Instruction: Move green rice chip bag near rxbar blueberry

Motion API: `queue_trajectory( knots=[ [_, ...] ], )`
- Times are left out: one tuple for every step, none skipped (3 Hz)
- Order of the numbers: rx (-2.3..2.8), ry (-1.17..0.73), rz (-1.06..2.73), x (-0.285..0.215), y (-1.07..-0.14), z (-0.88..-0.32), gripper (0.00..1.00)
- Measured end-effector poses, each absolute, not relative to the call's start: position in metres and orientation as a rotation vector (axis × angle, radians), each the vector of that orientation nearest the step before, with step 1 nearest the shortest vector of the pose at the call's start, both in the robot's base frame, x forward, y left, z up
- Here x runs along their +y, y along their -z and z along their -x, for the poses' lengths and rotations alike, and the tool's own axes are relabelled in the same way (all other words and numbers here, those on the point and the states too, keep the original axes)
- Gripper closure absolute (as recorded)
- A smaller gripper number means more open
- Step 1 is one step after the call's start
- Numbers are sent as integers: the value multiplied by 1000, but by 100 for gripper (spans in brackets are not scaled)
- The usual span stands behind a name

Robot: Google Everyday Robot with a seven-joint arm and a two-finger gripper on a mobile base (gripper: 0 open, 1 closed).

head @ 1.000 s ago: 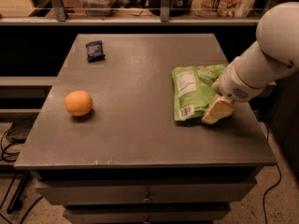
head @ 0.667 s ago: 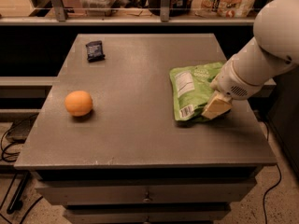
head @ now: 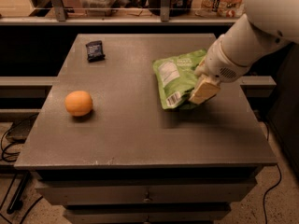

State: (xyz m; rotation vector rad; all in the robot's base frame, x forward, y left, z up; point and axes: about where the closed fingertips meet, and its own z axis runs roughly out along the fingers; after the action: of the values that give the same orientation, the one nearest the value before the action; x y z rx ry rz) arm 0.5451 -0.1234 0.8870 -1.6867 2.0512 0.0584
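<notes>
The green rice chip bag (head: 179, 78) is a bright-green crinkly pouch with a white label and barcode, on the right half of the table. It is raised slightly and throws a shadow below it. My gripper (head: 203, 90), with cream fingers on a white arm that comes in from the upper right, is shut on the bag's right edge. The rxbar blueberry (head: 95, 50) is a small dark wrapped bar lying flat at the table's far left, well away from the bag.
An orange fruit (head: 78, 102) sits on the left side of the grey table (head: 140, 139). A shelf with a railing and assorted items runs behind the table. Drawers are below the table front, and cables lie on the floor at the left.
My gripper and the green bag have moved together to the left, toward the table's middle. The bar and the orange have not moved.
</notes>
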Motion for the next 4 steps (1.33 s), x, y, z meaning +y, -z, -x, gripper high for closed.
queue_trajectory(
  knots=[
    [1937,-84,1729,-96,-926,-564,100],
    [1847,-102,1775,-62,-955,-588,100],
    [1813,-154,1810,-33,-957,-608,100],
    [1807,-187,1809,-13,-944,-629,100]
  ],
)
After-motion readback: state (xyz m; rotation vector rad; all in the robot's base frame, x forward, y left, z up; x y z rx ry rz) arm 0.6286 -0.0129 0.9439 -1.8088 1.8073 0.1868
